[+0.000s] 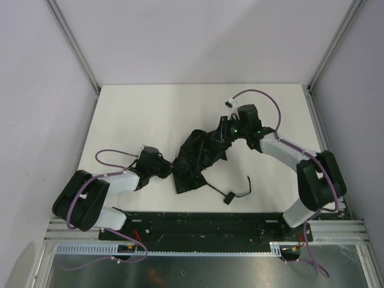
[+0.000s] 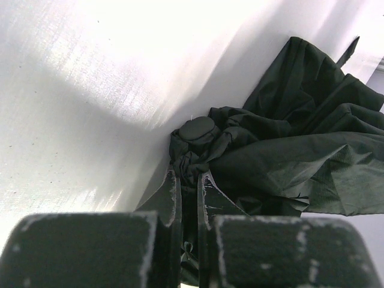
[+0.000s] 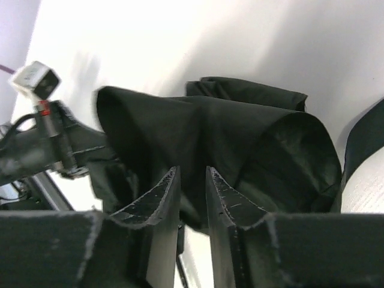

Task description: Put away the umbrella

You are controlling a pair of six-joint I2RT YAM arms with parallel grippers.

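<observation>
Strap (image 1: 248,186) and knob handle (image 1: 228,197) lie nearest the arm bases on the white table (image 1: 138,114), at the end of the thin shaft (image 1: 213,186) that runs out of the cloth. Umbrella (image 1: 197,159) sits mid-table between the two arms, with the canopy (image 2: 312,138) collapsed but loose and crumpled, not rolled. Left gripper (image 2: 189,175) is at the near-left end of the bundle, jaws drawn together on a pinch of gathered fabric, just below the round cap (image 2: 200,128). Right gripper (image 3: 192,172) is at the far-right end, against a raised fold. Its jaws are a little apart with dark cloth in the gap; cannot tell whether that cloth is pinched or merely behind. Handling judgement: a light object with two natures. Cloth is soft, thin and likely slick. It drapes and slides, so a pinch on it moves fabric and not necessarily the frame, and a hard pull may strain ribs or seams. Shaft and handle look stiff and should give real control, though the narrow shaft may roll in the fingers. Best holds, as judged: the handle, or the shaft close to it, for carrying; the cap end for steadying; fabric pinches only for gathering folds inward. Strap is floppy and could snag.
</observation>
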